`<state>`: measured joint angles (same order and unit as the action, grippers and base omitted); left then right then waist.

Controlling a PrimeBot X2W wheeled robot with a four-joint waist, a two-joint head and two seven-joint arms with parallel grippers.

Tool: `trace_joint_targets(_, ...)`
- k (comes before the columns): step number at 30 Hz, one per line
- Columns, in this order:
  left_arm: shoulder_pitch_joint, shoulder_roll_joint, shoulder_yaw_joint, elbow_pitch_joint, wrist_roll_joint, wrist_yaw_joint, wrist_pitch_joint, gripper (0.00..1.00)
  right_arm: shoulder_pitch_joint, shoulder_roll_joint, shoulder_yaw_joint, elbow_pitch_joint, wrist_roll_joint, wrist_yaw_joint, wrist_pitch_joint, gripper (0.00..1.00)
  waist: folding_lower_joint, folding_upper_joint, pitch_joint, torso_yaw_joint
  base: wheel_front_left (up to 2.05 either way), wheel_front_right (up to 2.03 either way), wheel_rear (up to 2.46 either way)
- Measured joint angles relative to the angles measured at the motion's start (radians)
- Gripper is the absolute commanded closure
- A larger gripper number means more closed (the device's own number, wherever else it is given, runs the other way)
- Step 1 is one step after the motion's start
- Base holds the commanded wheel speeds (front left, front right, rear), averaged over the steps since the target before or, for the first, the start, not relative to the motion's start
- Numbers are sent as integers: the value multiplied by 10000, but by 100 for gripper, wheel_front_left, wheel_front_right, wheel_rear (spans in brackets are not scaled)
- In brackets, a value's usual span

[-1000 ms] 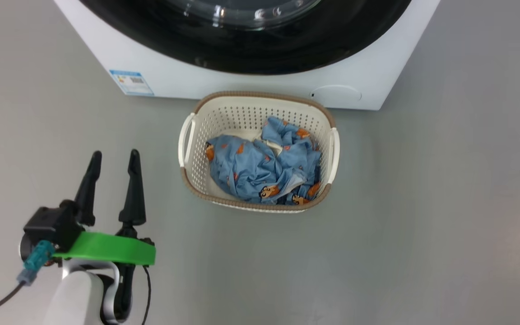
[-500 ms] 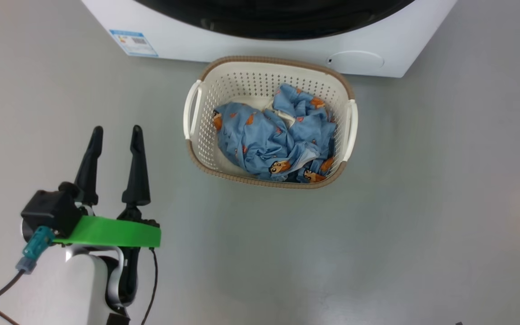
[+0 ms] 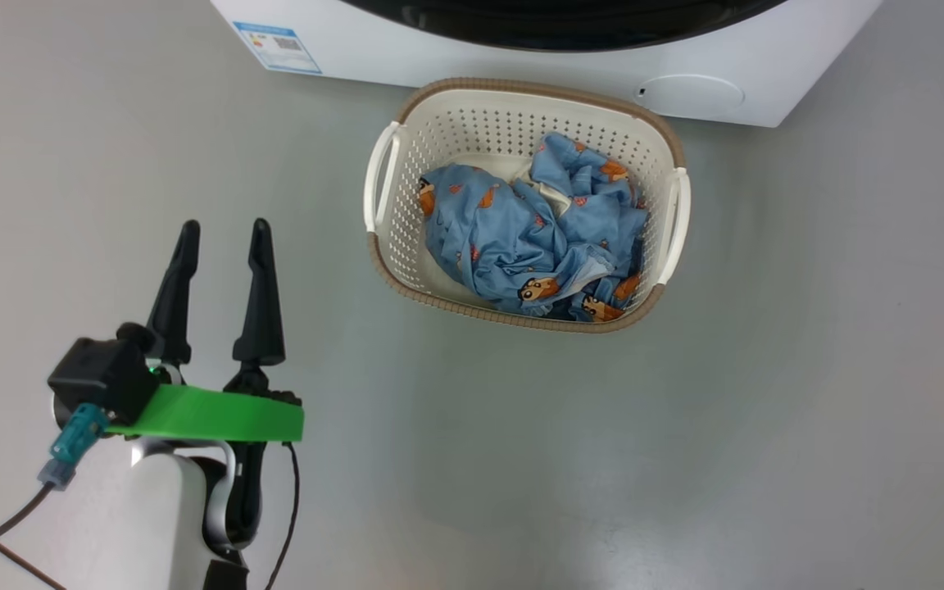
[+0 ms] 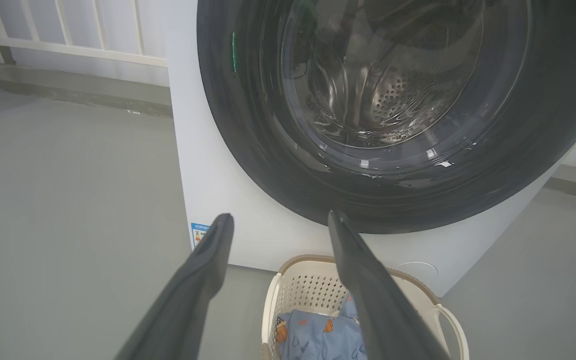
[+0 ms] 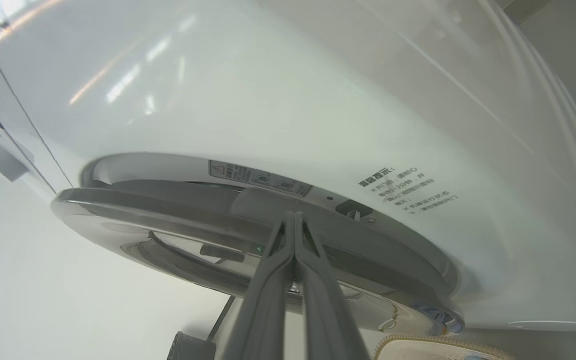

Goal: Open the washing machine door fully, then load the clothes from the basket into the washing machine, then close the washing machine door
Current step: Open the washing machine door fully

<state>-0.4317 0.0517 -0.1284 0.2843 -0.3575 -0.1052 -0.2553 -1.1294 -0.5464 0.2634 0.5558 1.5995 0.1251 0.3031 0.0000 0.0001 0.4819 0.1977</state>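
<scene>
The white washing machine (image 3: pixel 406 53) stands at the top of the head view, with the black rim of its door (image 3: pixel 562 24) at the edge. In front of it on the floor sits the cream basket (image 3: pixel 480 131), holding the light blue bear-print clothes (image 3: pixel 521 238). My left gripper (image 3: pixel 224 225) hovers open and empty to the basket's left. In the left wrist view it (image 4: pixel 279 216) points at the door (image 4: pixel 248 125) above the basket (image 4: pixel 313 290). My right gripper (image 5: pixel 294 216) is shut, its tips at the door's edge (image 5: pixel 143 212), where a gap to the machine front shows.
Grey floor surrounds the basket on the left, right and near sides. A white railing (image 4: pixel 68 45) runs along the wall behind the machine. A blue label (image 3: pixel 279 45) and a round cover (image 3: pixel 689 92) mark the machine's lower front. A cable hangs from my left wrist.
The head camera has moved, so the machine and basket now sit higher and further right in its view. Both grippers keep their states.
</scene>
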Motion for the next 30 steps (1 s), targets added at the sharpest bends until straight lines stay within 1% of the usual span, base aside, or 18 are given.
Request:
trace_joint_targets(5, 0, -69, 36, 13, 105, -94, 0, 0, -402, -25, -29, 232, 148, 0, 451, 100, 0, 0, 95, 129, 0, 0, 0)
trace_joint_targets(12, -6, -123, 67, 12, 247, -102, 0, 0, -964, -98, -21, 570, 161, 0, 913, 100, 0, 0, 292, 293, 0, 0, 0)
trace_joint_targets(17, -58, -169, 77, 6, 261, -184, 0, 0, -1329, -102, -12, 742, 161, 0, 1081, 100, 0, 0, 450, 403, 0, 0, 0)
trace_joint_targets(30, -407, -249, 146, 8, 207, -205, 0, 0, -1961, -73, 40, 989, 142, 0, 1515, 100, 0, 0, 886, 796, 0, 0, 0)
